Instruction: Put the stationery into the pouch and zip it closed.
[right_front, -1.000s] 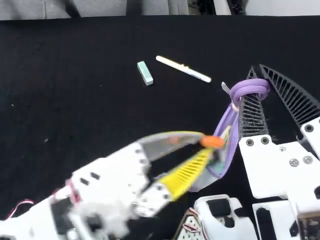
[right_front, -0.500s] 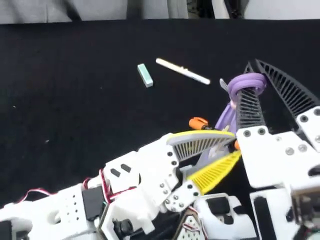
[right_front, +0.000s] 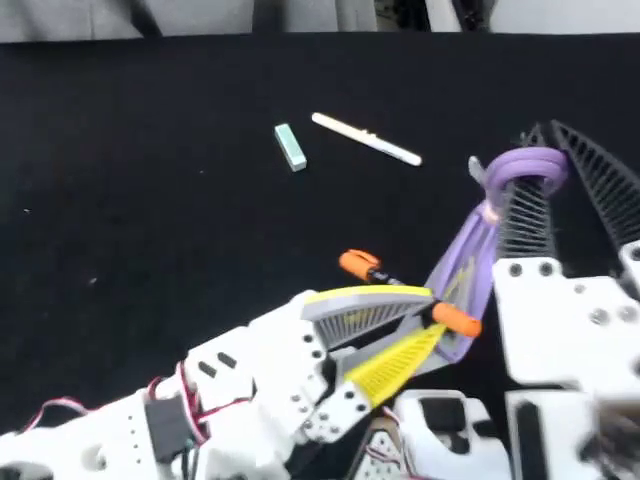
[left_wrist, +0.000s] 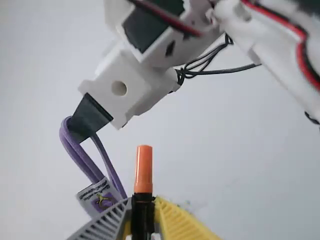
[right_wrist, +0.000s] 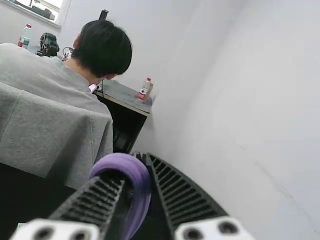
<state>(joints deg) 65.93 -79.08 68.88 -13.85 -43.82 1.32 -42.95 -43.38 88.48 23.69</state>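
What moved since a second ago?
The left gripper turned with the marker, which now lies slanted, one orange end over the pouch. The right gripper carried the pouch a little to the right. Both kept their grip. The eraser and pen stayed put.

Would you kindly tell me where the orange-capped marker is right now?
In the high view, the orange-capped marker is clamped in the left gripper, beside the purple pouch that the right gripper holds.
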